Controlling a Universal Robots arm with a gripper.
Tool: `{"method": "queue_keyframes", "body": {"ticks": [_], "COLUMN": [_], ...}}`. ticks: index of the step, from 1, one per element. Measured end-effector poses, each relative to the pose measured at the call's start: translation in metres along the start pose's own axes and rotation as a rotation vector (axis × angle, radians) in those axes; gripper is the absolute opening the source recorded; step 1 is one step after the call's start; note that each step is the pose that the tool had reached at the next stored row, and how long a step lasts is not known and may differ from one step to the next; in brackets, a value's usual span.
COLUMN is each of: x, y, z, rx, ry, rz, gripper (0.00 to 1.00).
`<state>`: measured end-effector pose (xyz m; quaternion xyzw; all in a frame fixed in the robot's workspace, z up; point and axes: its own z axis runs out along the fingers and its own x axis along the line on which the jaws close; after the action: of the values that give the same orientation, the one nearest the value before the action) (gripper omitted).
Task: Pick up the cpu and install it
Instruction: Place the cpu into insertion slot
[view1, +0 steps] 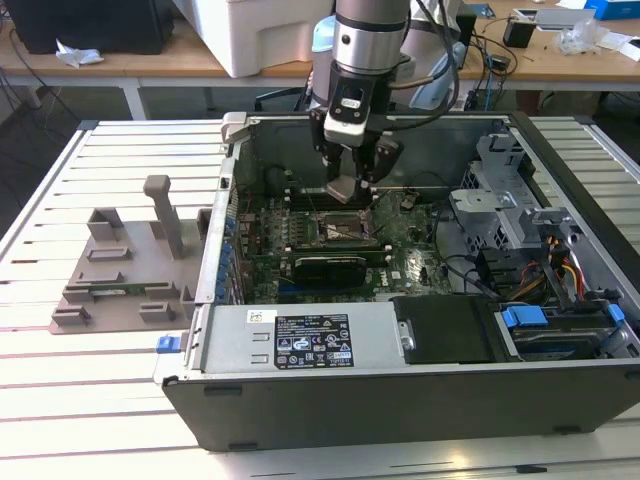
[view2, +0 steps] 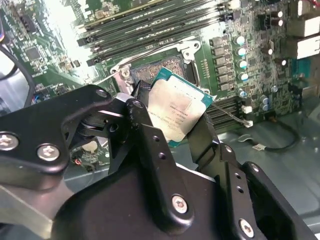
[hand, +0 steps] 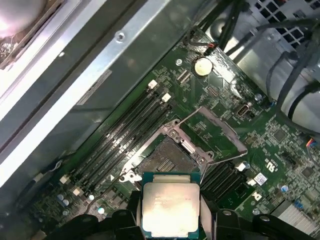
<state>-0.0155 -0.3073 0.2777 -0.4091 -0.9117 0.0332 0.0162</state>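
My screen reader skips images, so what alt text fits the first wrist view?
The tool grips the silver cpu by opposite edges, close to the open socket on a green motherboard; dark memory slots run beside it.

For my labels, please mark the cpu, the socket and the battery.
cpu (hand: 168, 207), first wrist view, middle of silver plate.
socket (hand: 165, 161), first wrist view, open pin field.
battery (hand: 202, 65), first wrist view, round face.

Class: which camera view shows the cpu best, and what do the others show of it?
The first wrist view: the cpu faces the camera squarely, its silver top showing. The second wrist view shows it tilted, edges covered by the tool. The exterior view shows it small, under the tool.
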Motion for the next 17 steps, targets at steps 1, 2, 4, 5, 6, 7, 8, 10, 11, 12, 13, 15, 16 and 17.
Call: {"method": "queue_keyframes", "body": {"ticks": [1, 2, 4, 5, 6, 7, 8, 10, 11, 12, 13, 15, 16, 17], "x": [0.0000, -0.0001, -0.0001, -0.0002, -0.0002, -0.0002, -0.0003, -0.0003, -0.0004, -0.0004, -0.0005, -0.0005, -0.0006, -0.0006], "y": [0.0000, 0.0001, 0.0002, 0.0002, 0.0002, 0.0003, 0.0003, 0.0004, 0.0004, 0.0005, 0.0005, 0.0005, 0.0006, 0.0007], "z": [0.0000, 0.0000, 0.0000, 0.0000, 0.0000, 0.0000, 0.0000, 0.0000, 0.0000, -0.0001, -0.0001, -0.0001, -0.0001, -0.0001], "rx": [0.0002, 0.0004, 0.0005, 0.0007, 0.0008, 0.0009, 0.0010, 0.0011, 0.0011, 0.0012, 0.0014, 0.0016, 0.0017, 0.0018], "ry": [0.0015, 0.0030, 0.0052, 0.0060, 0.0075, 0.0088, 0.0097, 0.0120, 0.0127, 0.0142, 0.0155, 0.0173, 0.0181, 0.0188], "rz": [0.023, 0.048, 0.082, 0.094, 0.118, 0.138, 0.151, 0.185, 0.196, 0.218, 0.238, 0.265, 0.281, 0.291], "gripper": [0.55, 0.55, 0.55, 0.55, 0.55, 0.55, 0.55, 0.55, 0.55, 0.55, 0.55, 0.55, 0.55, 0.55]}}
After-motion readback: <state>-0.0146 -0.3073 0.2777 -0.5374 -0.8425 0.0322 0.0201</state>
